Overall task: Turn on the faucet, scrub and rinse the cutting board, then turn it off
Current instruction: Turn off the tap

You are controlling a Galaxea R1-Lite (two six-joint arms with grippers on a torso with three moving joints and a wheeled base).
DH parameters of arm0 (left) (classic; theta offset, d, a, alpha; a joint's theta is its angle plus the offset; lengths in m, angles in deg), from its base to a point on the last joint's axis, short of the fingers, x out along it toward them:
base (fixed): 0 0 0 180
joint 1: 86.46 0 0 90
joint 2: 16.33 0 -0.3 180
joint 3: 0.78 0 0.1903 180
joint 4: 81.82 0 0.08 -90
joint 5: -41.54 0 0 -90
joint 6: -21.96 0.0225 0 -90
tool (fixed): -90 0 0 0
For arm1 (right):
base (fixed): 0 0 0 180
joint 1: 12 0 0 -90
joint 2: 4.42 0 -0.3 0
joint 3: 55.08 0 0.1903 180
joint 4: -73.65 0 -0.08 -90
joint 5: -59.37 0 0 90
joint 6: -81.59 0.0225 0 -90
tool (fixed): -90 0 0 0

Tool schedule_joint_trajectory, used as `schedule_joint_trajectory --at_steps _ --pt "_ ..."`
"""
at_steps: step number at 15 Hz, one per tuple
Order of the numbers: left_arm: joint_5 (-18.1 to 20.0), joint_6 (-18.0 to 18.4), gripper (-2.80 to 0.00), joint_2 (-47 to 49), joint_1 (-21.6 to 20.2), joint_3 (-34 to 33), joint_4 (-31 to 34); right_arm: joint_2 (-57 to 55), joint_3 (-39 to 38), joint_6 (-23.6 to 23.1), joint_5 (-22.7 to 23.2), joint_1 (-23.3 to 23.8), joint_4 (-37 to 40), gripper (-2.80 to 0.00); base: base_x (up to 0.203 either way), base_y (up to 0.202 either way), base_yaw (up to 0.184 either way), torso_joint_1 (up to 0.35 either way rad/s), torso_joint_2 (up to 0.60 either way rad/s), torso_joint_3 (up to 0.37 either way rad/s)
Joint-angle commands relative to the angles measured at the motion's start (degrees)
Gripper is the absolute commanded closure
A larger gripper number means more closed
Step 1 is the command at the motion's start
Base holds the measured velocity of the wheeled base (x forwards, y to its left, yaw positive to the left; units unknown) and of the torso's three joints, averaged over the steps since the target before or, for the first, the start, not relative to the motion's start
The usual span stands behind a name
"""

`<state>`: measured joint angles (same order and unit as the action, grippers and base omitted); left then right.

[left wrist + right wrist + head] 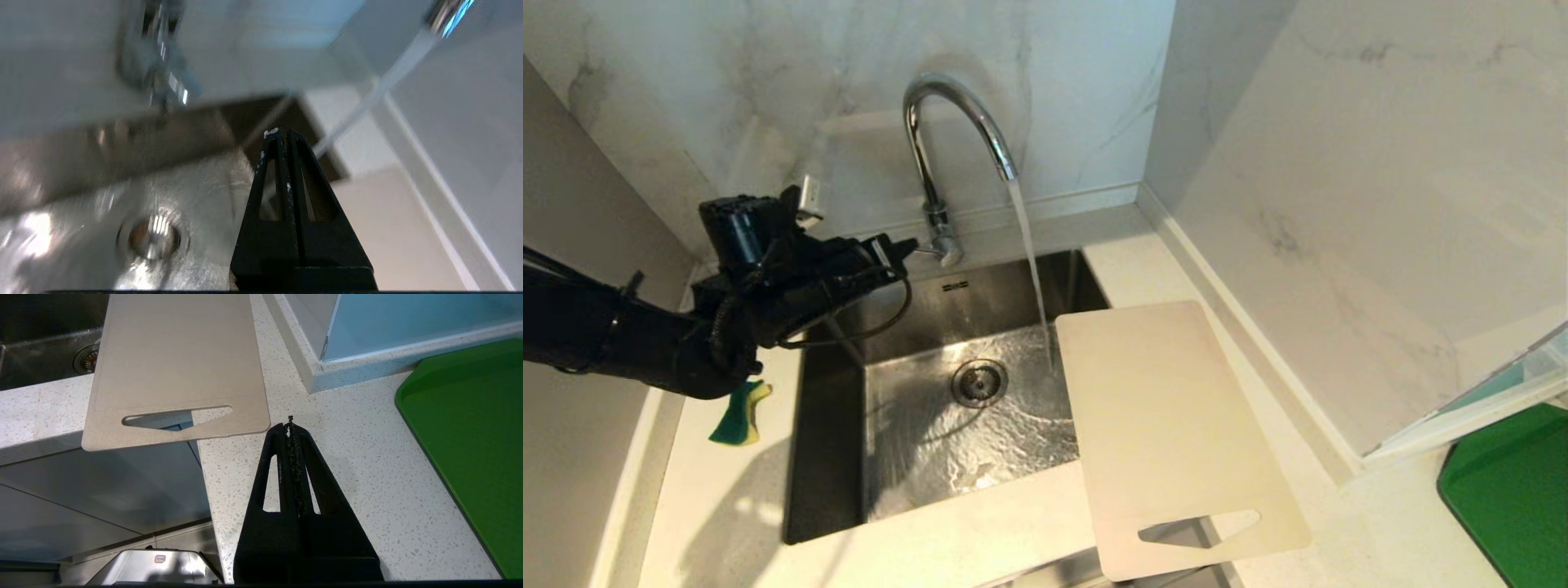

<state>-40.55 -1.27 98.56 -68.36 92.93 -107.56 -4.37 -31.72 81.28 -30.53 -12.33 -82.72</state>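
Observation:
The chrome faucet (947, 122) arches over the steel sink (829, 457), and water (1031, 253) streams from its spout into the basin. My left gripper (905, 247) is shut and empty, its tips just left of the thin lever (929, 251) at the faucet's base; I cannot tell if they touch. In the left wrist view the gripper (284, 132) points past the blurred faucet base (163, 77). The cream cutting board (1168, 425) lies flat across the sink's right rim, handle end overhanging the front edge. My right gripper (290, 424) hangs shut over the counter beside the board's (175, 355) handle corner.
A green-and-yellow sponge (739, 412) lies on the counter left of the sink, partly under my left arm. A dark green board (1511, 490) sits at the far right beside a pale blue-tinted box (1503, 392). Marble walls close the back and right.

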Motion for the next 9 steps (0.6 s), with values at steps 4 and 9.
schedule_joint_trajectory --at_steps 4,9 --pt "0.1 -0.1 0.00 11.3 -0.4 6.6 -8.3 0.0 0.0 0.0 0.0 0.0 0.0 0.00 0.000 0.000 0.000 0.000 0.00 0.000" --pt "0.1 -0.2 0.00 17.3 -0.7 14.6 -7.8 0.0 0.0 -0.1 0.0 0.0 0.0 0.00 0.000 0.000 0.000 0.000 0.00 0.000"
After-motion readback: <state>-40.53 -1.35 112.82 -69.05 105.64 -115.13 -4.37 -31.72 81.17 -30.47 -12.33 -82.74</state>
